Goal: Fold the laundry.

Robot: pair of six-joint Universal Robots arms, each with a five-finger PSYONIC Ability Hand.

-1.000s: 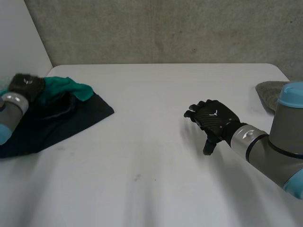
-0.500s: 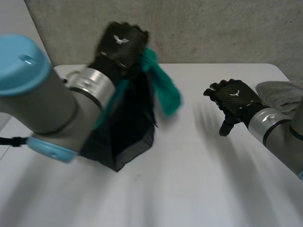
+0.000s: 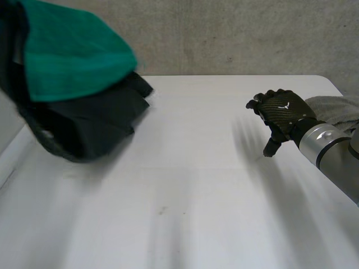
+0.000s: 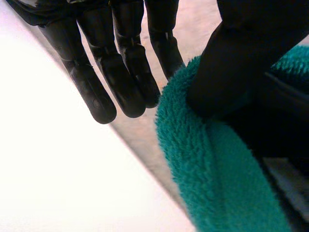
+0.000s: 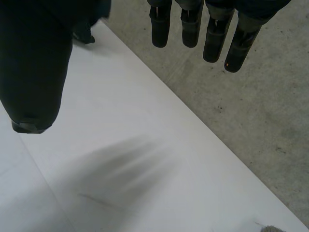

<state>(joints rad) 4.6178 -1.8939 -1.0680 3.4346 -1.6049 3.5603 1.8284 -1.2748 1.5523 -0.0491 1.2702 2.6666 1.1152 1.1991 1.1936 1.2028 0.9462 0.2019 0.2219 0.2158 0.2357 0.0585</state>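
laundry [image 3: 73,61]: teal-and-black bundle, lifted off table [image 3: 185,196]
left hand [image 4: 120,82]: thumb clamped on teal edge
right hand [image 3: 283,112]: fingers [image 5: 193,24] loose, empty
grey cloth [image 3: 336,109]: beside right hand

Teal and black cloth [image 3: 73,61], white table [image 3: 196,196]

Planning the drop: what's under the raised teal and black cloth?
Under the teal and black cloth only white table shows. Its bulk hides the table's far left corner.

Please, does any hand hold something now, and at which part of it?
The left hand holds the teal and black cloth up, its thumb clamped over a teal edge. The right hand holds nothing.
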